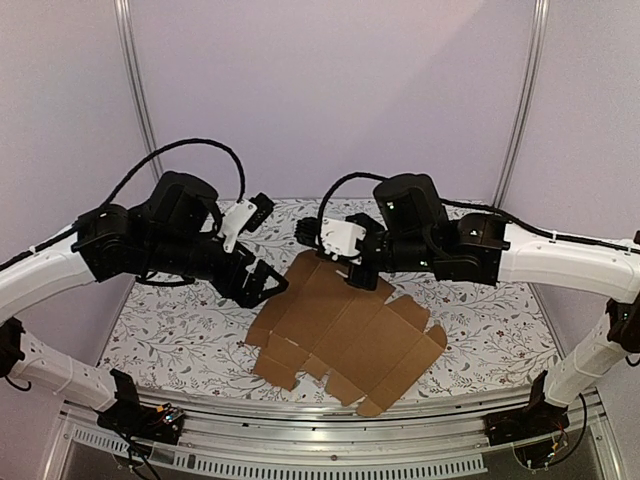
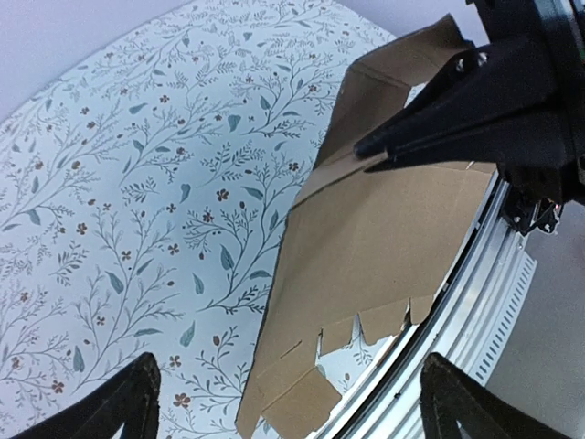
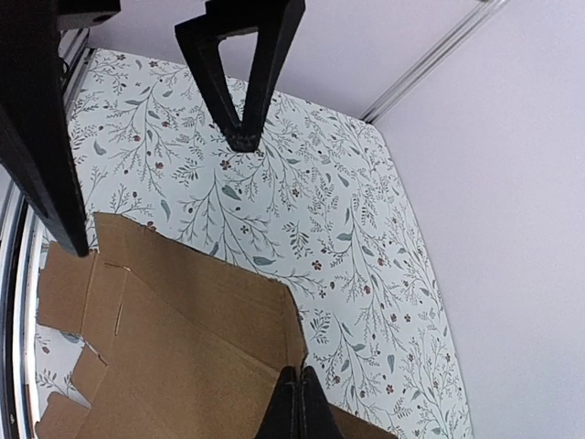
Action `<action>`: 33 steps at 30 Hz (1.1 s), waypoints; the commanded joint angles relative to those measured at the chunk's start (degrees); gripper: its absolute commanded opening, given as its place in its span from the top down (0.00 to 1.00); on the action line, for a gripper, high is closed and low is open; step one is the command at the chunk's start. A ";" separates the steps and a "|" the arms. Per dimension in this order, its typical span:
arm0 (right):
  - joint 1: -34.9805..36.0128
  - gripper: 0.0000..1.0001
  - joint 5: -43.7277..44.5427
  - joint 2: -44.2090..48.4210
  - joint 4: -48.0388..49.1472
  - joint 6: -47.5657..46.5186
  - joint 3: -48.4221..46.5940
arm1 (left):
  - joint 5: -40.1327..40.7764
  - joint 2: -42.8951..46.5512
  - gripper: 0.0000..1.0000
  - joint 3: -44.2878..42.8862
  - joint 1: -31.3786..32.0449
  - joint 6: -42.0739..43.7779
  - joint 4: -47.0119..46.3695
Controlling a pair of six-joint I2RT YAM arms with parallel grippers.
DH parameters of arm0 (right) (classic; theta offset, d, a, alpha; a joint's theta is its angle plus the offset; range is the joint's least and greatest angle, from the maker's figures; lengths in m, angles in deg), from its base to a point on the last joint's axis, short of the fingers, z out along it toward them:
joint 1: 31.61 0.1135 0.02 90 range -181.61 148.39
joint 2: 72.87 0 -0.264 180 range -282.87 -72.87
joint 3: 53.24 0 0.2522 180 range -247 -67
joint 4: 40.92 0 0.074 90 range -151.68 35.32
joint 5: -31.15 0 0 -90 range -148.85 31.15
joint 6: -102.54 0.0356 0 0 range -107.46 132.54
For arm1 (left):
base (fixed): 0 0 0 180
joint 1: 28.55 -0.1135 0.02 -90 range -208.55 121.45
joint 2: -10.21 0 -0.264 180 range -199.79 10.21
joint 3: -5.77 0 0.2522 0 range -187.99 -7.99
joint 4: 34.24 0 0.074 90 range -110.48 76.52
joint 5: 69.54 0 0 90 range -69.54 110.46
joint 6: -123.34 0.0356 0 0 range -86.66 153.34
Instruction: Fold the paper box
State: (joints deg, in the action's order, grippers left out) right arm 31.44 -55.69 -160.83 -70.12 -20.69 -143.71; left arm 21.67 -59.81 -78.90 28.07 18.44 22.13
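The paper box (image 1: 345, 335) lies as a flat brown die-cut sheet in the middle of the table, tabbed flaps toward the near edge. My right gripper (image 1: 357, 276) is shut on the sheet's far edge and holds that part raised. In the right wrist view its fingertips (image 3: 297, 407) pinch the cardboard (image 3: 183, 338) at a flap corner. My left gripper (image 1: 263, 284) hangs open by the sheet's far left edge, holding nothing. In the left wrist view its gripper (image 2: 291, 366) is spread wide above the sheet (image 2: 384, 238), and the right gripper (image 2: 377, 149) pinches a crease.
A floral tablecloth (image 1: 170, 330) covers the table. A metal rail (image 1: 320, 440) runs along the near edge, close to the sheet's tabs. Lilac walls and two metal posts (image 1: 135, 80) close off the back and sides.
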 commanded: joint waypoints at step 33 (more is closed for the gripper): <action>-2.45 1.00 17.90 21.66 5.59 44.01 10.78 | -11.88 12.39 0.05 38.68 -18.15 -26.99 -49.33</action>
State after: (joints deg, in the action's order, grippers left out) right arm 29.23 -35.39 -141.29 -66.49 19.68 -133.64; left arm 13.43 -45.50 -40.98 11.94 -7.24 -20.80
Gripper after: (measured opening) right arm 0.005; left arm 0.956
